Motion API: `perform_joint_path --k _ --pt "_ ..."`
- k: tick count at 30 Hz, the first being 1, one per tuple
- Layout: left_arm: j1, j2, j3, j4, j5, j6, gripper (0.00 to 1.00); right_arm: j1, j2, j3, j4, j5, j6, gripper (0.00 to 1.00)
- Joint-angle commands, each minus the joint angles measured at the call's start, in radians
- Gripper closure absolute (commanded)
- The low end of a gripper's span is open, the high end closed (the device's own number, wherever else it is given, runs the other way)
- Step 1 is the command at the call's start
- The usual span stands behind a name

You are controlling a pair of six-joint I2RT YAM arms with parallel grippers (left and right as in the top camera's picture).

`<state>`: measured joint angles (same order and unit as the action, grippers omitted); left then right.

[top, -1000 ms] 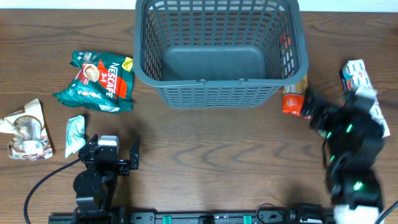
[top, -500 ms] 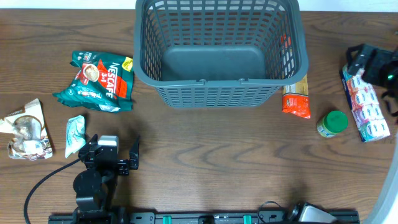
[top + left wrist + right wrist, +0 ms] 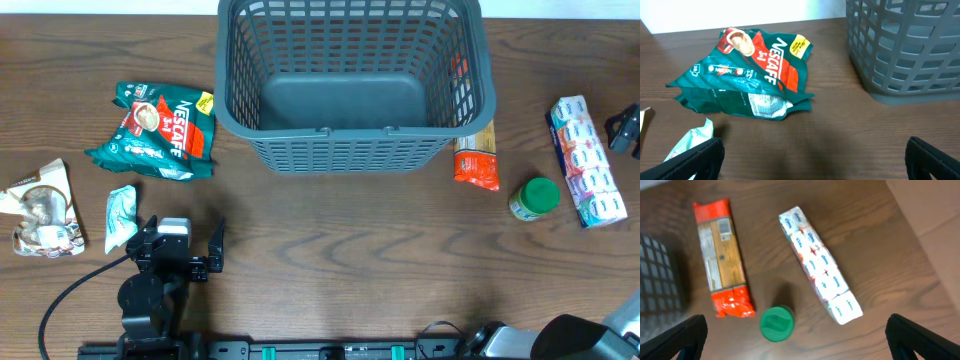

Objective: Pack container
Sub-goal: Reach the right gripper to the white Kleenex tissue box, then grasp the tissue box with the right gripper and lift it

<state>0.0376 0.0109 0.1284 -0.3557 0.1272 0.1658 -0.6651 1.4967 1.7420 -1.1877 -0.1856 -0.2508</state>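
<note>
Centre-far on the wooden table (image 3: 350,270): the container (image 3: 350,130), a dark grey lattice basket, upright, with its solid floor in plain view. It's by far the biggest thing on the table.

Left of it, well apart from its wall: green-and-red Nescafé 3in1 bag (image 3: 160,130), lying flat and a bit crumpled.

Far right: a row of white-and-red cartons (image 3: 588,160) wrapped as one long pack, lying flat, long axis running near-to-far with a slight slant.

Left gripper (image 3: 180,235) sits near-left, low over the table, pointing toward the Nescafé bag. Its fingers are spread wide with nothing between them; the wrist view shows only bare wood in the gap.

Right gripper (image 3: 802,335) is high up at the right edge and looks down on the right-hand items. Its fingers are spread wide and hold nothing.

Just beside the basket's right wall: orange-ended pasta packet (image 3: 477,160), flat. Its far end shows through the lattice; can't tell if it touches the wall.

Left edge: crumpled beige wrapper (image 3: 42,208).

Between the pasta packet and the carton pack, on the near side: green-lidded jar (image 3: 535,197), upright, touching neither.

Smallest: white-green sachet (image 3: 120,215), just right of the beige wrapper and just beside the left gripper's left finger.
</note>
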Motion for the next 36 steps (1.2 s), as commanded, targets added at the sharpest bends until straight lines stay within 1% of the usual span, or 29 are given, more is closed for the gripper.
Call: perform_joint_path --k 1,3,6,10,14,17,22,29,36 --pt "0.003 -0.007 -0.02 -0.002 -0.007 0.017 0.01 0.007 0.008 0.024 0.002 -0.054 -0.171 0.01" --pt "0.003 -0.007 -0.02 -0.002 -0.007 0.017 0.01 0.018 0.034 0.024 -0.004 -0.08 -0.237 0.01" --pt "0.003 -0.007 -0.02 -0.001 -0.007 0.017 0.01 0.027 0.095 0.024 -0.021 -0.074 -0.279 0.01" --pt "0.003 -0.007 -0.02 -0.002 -0.007 0.017 0.01 0.046 0.193 0.026 -0.021 -0.064 -0.279 0.01" --pt "0.003 -0.007 -0.02 -0.002 -0.007 0.017 0.01 0.05 0.298 0.047 -0.032 -0.004 -0.26 0.01" --pt "0.003 -0.007 -0.02 -0.002 -0.007 0.017 0.01 0.042 0.381 0.093 -0.042 -0.001 -0.262 0.01" --pt "0.003 -0.007 -0.02 -0.002 -0.007 0.017 0.01 0.041 0.485 0.165 -0.066 0.032 -0.306 0.01" --pt "0.003 -0.007 -0.02 -0.002 -0.007 0.017 0.01 0.04 0.566 0.208 -0.08 0.134 -0.312 0.01" --pt "0.003 -0.007 -0.02 -0.002 -0.007 0.017 0.01 0.038 0.638 0.208 -0.007 0.166 -0.299 0.01"
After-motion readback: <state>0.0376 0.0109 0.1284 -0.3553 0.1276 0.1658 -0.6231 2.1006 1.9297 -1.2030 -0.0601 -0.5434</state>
